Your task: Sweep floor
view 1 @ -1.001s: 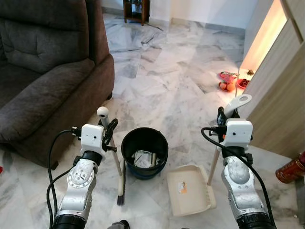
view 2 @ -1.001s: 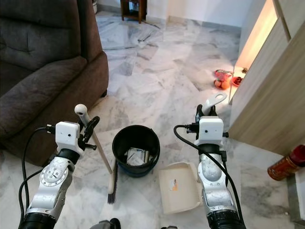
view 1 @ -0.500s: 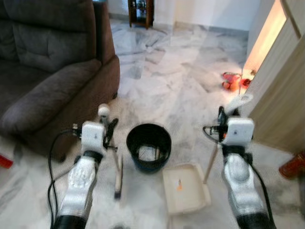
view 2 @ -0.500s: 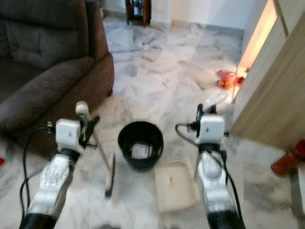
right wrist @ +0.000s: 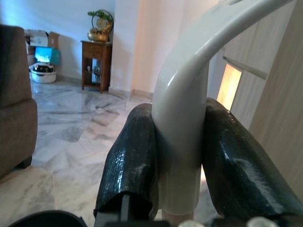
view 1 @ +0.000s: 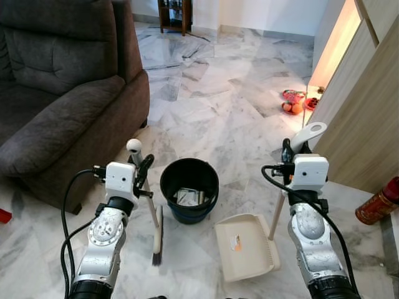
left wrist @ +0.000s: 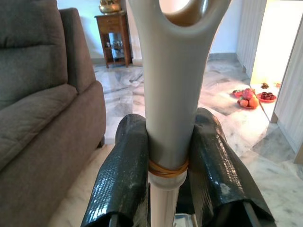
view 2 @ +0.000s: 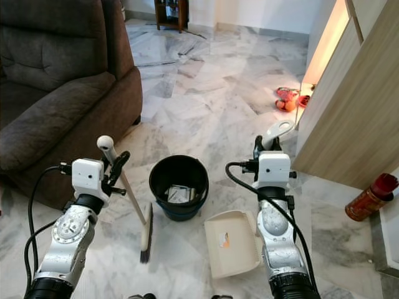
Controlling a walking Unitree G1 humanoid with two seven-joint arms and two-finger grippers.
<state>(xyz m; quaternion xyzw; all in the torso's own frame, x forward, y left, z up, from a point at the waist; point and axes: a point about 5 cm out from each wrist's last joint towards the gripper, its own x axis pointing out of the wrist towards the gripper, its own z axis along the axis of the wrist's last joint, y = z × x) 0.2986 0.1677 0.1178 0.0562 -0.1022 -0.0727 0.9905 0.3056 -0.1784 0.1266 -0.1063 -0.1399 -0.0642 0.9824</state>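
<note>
Although the whole view had drifted and blurred half a second earlier, as the robot shifted, the black bucket, broom and dustpan kept their layout, so no sweeping stroke seemed begun. Beside the sofa, the broom leaned in the left gripper, fingers clamped on its handle, long axis running from knob down to bristles on the marble just left of the bucket. Right gripper clasped the dustpan handle, pan flat, mouth facing the broom.
</note>
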